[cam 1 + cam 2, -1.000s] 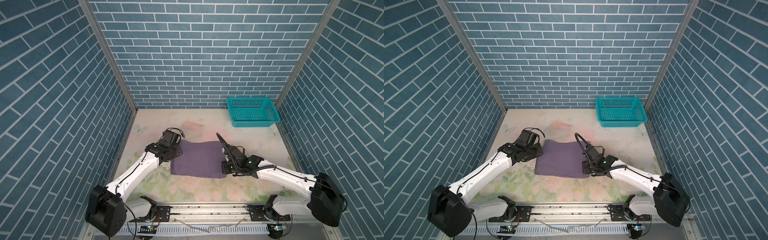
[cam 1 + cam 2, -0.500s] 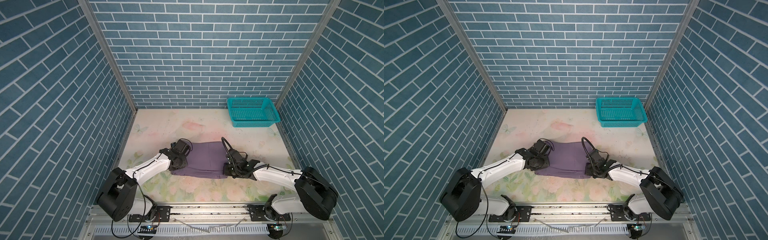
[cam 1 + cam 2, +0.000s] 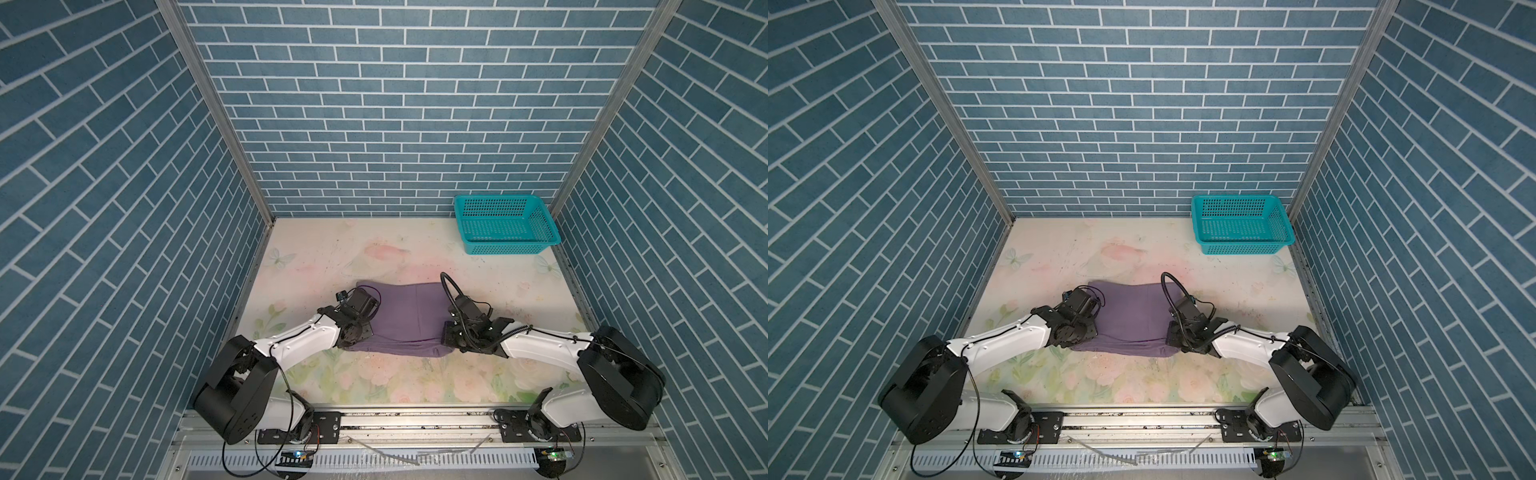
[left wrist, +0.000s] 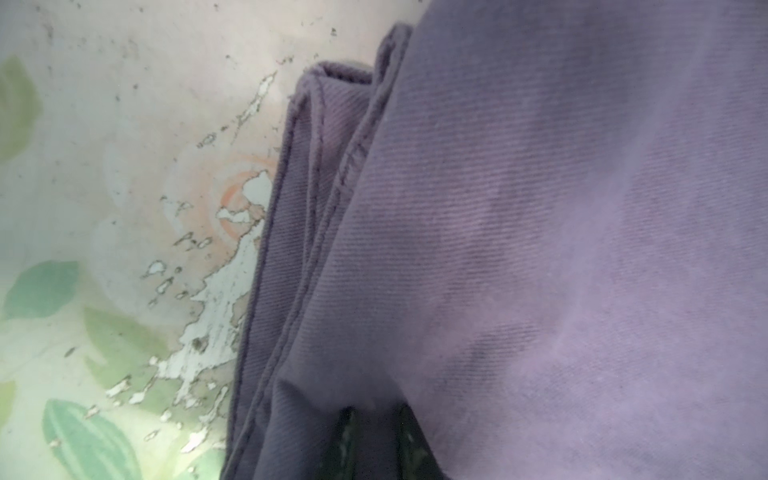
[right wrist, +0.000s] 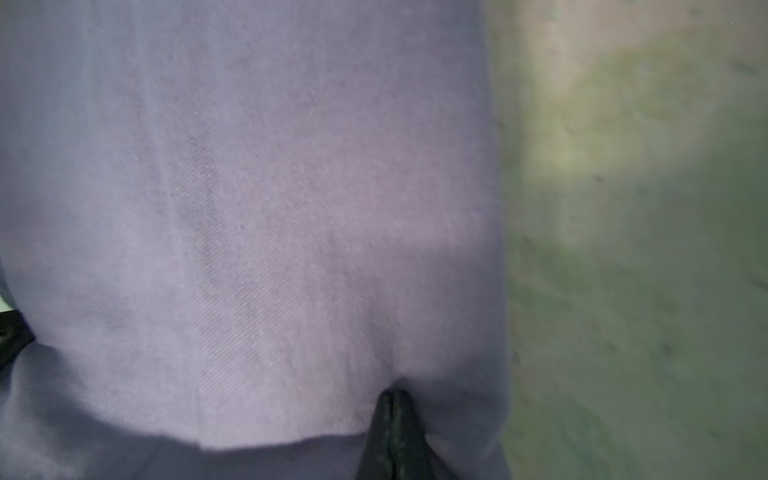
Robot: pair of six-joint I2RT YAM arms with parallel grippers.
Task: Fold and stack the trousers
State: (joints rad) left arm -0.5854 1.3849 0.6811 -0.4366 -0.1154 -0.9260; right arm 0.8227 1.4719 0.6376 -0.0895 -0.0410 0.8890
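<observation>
Nearest the rail, both arms lie lower than a second ago. Their elbows have sunk toward the tabletop (image 3: 374,386), and their wrists have slid from the sides of the trousers (image 3: 409,316) back to the two near corners. The left gripper (image 4: 377,432) is clamped on the near left corner of the trousers, with a bunch of purple twill caught between its dark fingers (image 4: 347,440). In the left wrist view, seamed and layered edges run away just beside it. The right gripper (image 5: 395,424) is closed tight on the near right corner of the trousers, and the cloth puckers at its tips. In both top views the trousers lie folded to a rough rectangle on the flowered tabletop. A seam runs down the middle, and the near edge, flat a second ago, now sags as a darker band between the two grippers. Well beyond the trousers' far right corner, against the brick back wall, the teal basket (image 3: 509,248) stands where it stood before. It is apart from the cloth, and its mesh floor is in plain sight across the whole inside.
</observation>
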